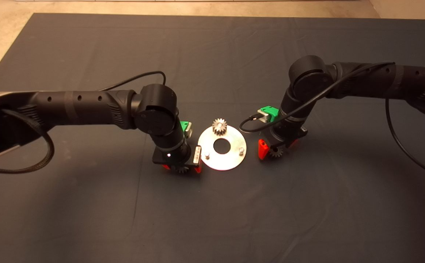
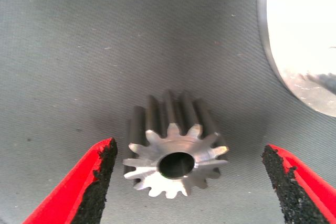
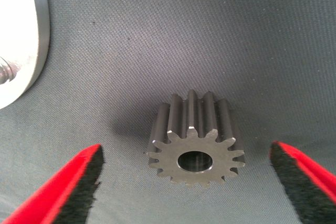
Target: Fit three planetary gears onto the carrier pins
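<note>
The shiny carrier disc (image 1: 234,160) lies mid-mat with a large central hole. One planetary gear (image 1: 219,126) sits on its far pin. Two bare pins stand on it, one at the near left (image 1: 207,155) and one at the right (image 1: 241,149). My left gripper (image 1: 181,169) is open, just left of the disc, its fingers either side of a second gear (image 2: 173,157) that lies on the mat. My right gripper (image 1: 275,150) is open, just right of the disc, straddling the third gear (image 3: 195,146) on the mat. The disc's edge shows in both wrist views (image 2: 302,40) (image 3: 21,40).
The dark mat (image 1: 212,215) covers the table. Both black arms reach in low over it, with cables (image 1: 402,146) looping off the left arm (image 1: 33,160) and the right arm. Pale floor (image 1: 0,33) shows beyond the far left corner.
</note>
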Available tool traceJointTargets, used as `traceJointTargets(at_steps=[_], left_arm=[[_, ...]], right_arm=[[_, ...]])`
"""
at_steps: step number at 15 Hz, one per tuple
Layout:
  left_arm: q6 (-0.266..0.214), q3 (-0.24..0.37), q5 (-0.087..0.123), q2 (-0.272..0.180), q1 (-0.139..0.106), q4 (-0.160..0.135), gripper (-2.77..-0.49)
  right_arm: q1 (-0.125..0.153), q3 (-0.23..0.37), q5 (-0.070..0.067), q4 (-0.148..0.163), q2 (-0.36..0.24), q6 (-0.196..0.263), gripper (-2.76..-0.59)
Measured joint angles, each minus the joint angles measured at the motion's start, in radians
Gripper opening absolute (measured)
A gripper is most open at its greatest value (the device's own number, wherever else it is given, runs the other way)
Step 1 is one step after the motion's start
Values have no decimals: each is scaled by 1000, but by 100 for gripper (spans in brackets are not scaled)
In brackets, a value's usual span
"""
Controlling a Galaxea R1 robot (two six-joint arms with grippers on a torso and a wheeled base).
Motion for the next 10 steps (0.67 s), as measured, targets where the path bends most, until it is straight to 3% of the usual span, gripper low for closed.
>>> traceJointTargets(at_steps=[10], left_arm=[[0, 0, 1, 1, 0, 0, -146]], right_arm=[[0, 1, 0, 0, 0, 0, -153]])
